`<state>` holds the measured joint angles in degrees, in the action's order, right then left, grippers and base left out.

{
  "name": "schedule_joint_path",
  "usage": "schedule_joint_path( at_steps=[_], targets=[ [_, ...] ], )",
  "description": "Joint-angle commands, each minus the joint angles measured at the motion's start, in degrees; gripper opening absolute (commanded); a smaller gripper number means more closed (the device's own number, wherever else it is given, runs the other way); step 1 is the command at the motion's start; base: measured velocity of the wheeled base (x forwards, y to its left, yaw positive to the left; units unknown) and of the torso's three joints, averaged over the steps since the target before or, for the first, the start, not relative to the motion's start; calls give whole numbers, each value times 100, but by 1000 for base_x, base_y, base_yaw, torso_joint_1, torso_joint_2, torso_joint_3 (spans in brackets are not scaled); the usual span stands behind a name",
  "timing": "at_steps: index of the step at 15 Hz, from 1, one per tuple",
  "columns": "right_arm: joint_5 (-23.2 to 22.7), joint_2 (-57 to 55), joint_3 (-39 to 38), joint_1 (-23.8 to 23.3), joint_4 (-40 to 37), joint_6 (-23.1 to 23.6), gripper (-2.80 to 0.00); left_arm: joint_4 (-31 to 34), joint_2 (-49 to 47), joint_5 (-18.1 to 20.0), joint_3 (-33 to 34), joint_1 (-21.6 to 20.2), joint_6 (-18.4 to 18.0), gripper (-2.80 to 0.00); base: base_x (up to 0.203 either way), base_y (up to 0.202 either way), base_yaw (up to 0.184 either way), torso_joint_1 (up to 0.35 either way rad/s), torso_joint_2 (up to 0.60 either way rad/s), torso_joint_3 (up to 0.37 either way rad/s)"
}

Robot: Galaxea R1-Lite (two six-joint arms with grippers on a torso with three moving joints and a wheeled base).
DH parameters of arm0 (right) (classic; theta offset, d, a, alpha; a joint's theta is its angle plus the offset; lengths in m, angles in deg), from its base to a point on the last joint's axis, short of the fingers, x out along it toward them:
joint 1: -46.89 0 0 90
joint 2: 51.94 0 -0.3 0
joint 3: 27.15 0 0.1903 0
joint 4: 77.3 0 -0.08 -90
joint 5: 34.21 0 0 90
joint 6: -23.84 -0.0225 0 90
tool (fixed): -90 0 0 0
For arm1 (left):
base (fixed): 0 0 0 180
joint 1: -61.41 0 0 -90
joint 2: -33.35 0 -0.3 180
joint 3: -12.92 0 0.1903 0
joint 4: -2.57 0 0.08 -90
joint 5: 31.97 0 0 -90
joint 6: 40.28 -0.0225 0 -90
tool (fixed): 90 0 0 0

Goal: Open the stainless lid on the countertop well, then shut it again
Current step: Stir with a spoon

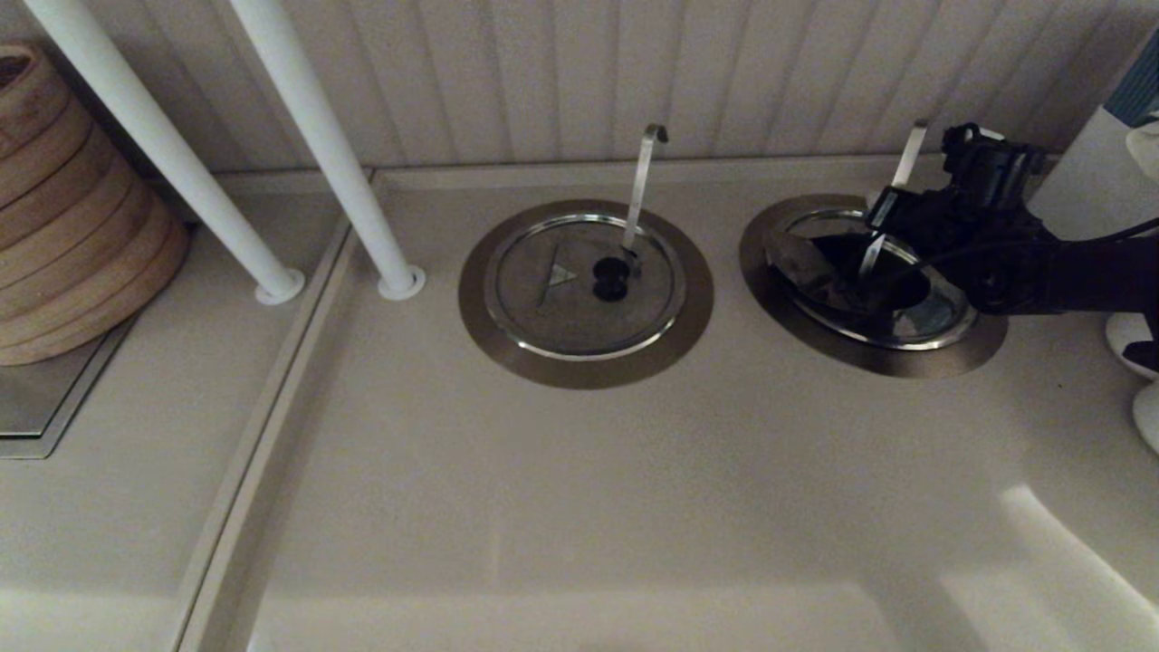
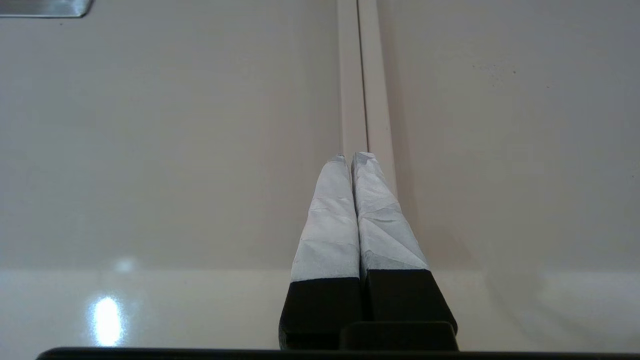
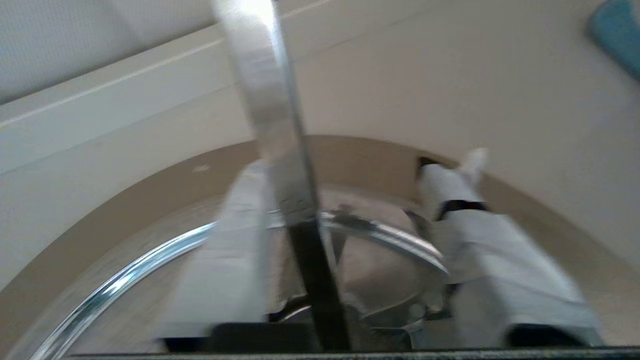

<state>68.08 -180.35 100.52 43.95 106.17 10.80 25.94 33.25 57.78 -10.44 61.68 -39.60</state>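
Lid status: the stainless lid [image 1: 819, 272] on the right-hand countertop well [image 1: 942, 358] is part-folded, its left half tilted up off the rim and dark hole showing. Your right gripper [image 1: 892, 237] is over the well, fingers [image 3: 225, 265] apart, straddling the ladle handle [image 3: 267, 110] and clamped on nothing. Probably spread to grip that handle. Left gripper [image 2: 350, 159] is parked above bare counter, fingers pressed together. The other lid [image 1: 584, 285] sits flat and closed.
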Motion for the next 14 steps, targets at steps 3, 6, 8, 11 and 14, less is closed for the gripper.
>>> schedule_joint_path(
  at_steps=[3, 6, 8, 11, 14],
  targets=[
    [10, 82, -33, 31, 23, -15, -280, 0, 1, -2, 0, 0, 2, -280, 0, 0, 0, 0, 0, 0],
    [10, 89, -42, 48, 23, -15, -280, 0, 1, -2, 0, 0, 2, -280, 0, 0, 0, 0, 0, 0],
    [10, 149, -84, 49, 23, -15, -280, 0, 1, -2, 0, 0, -3, -280, 0, 0, 0, 0, 0, 0],
    [6, 355, -245, 80, 23, -6, -280, 0, 1, -2, 0, 0, 2, -280, 0, 0, 0, 0, 0, 0],
    [-30, 790, -505, 105, 20, -4, -280, 0, 1, -2, 0, 0, 2, -280, 0, 0, 0, 0, 0, 0]
  ],
)
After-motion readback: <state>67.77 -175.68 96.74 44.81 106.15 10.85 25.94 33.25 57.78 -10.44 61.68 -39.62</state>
